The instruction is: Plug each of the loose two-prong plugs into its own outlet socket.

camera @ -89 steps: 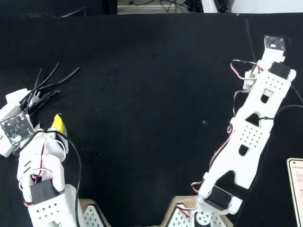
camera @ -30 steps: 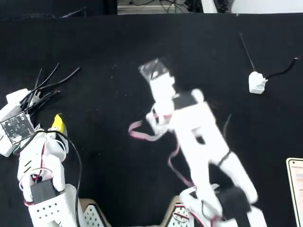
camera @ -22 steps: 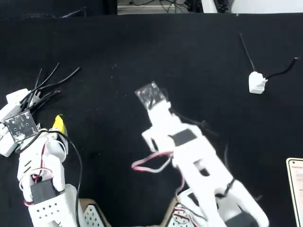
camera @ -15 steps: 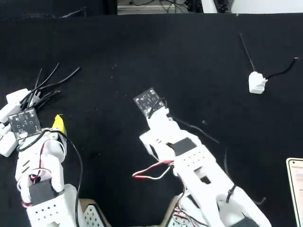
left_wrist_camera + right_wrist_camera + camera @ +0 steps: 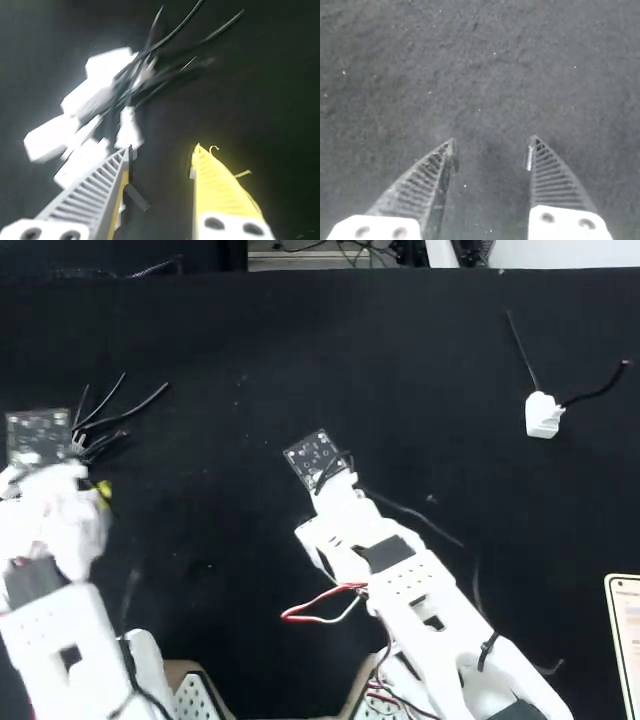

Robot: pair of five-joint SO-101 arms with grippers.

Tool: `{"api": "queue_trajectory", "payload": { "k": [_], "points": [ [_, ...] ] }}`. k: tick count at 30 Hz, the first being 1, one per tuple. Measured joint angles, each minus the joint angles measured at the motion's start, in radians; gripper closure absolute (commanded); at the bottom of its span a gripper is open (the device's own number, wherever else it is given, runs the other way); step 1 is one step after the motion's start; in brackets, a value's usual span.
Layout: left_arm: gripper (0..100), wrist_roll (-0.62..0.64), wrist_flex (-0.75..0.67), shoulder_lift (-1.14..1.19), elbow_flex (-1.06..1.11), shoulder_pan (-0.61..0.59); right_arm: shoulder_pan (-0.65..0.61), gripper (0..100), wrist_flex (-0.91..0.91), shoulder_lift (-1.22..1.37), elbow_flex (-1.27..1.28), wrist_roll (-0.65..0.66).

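- Even light from above falls on the black table (image 5: 300, 360); its cloth stays matte, without glare.
- At the table's left edge the left arm (image 5: 45, 630) is washed out and smeared.
- Near that edge the white sockets (image 5: 102, 67) glow overexposed and soft, their cables (image 5: 165, 70) streaked.
- Under the right gripper (image 5: 490, 150) the cloth looks grey and grainy, with a faint shadow.

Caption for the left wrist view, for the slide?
Open left end effector by white plugs with black cords on black table.
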Motion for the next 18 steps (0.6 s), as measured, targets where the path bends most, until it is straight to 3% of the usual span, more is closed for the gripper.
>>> {"api": "queue_trajectory", "payload": {
  "k": [7, 13, 18],
  "points": [
    [79, -0.264, 0.000, 0.370, -0.152, -0.233, 0.000, 77.9, 0.000, 0.000, 0.000, 0.000],
    [79, -0.499, -0.002, 0.672, -0.325, -0.313, 0.000, 77.9, 0.000, 0.000, 0.000, 0.000],
    [79, -0.597, -0.002, 0.919, -0.491, -0.327, 0.000, 77.9, -0.003, 0.000, 0.009, 0.000]
  ]
}}
